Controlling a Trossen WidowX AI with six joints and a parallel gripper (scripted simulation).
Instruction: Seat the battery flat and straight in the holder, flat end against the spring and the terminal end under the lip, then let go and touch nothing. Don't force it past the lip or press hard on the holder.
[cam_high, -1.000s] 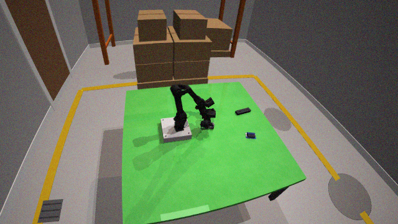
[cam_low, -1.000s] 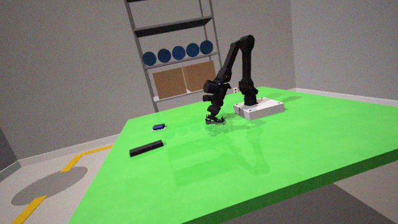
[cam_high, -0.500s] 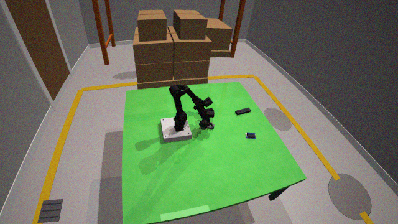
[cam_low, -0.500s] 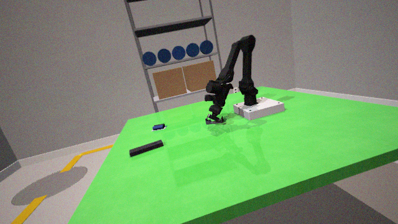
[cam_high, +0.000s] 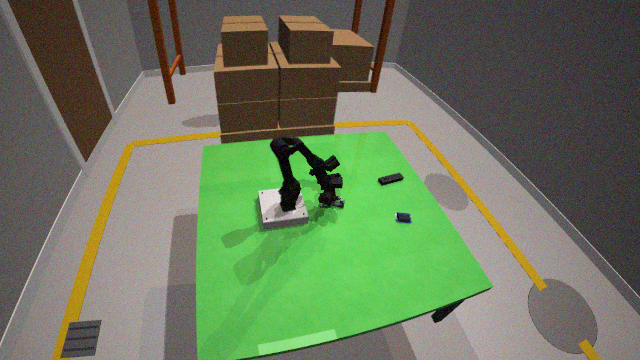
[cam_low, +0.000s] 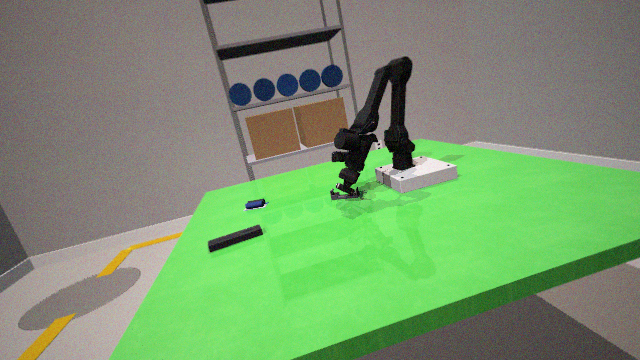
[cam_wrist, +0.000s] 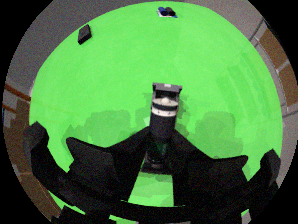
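Observation:
My gripper (cam_high: 331, 201) (cam_low: 347, 190) (cam_wrist: 160, 131) is shut on the battery (cam_wrist: 163, 122), gripping its sides low over the table. The battery is dark with a pale band and a silvery terminal end, which points away from the wrist camera. The grey holder (cam_wrist: 167, 86) (cam_low: 336, 196) (cam_high: 340, 204) lies under and around the battery. Its lip end shows just beyond the terminal, and its dark other end shows between the fingers. The terminal end looks raised, near the lip; whether it is under it I cannot tell. The spring and the flat end's contact are hidden by the fingers and battery.
A black bar (cam_high: 390, 179) (cam_low: 235, 238) (cam_wrist: 84, 34) lies on the green table (cam_high: 300, 280) (cam_low: 450, 240), away from the arm. A small blue and black part (cam_high: 403, 218) (cam_low: 255, 204) (cam_wrist: 167, 11) lies ahead of the gripper. The white arm base (cam_high: 284, 220) (cam_low: 429, 177) stands behind it.

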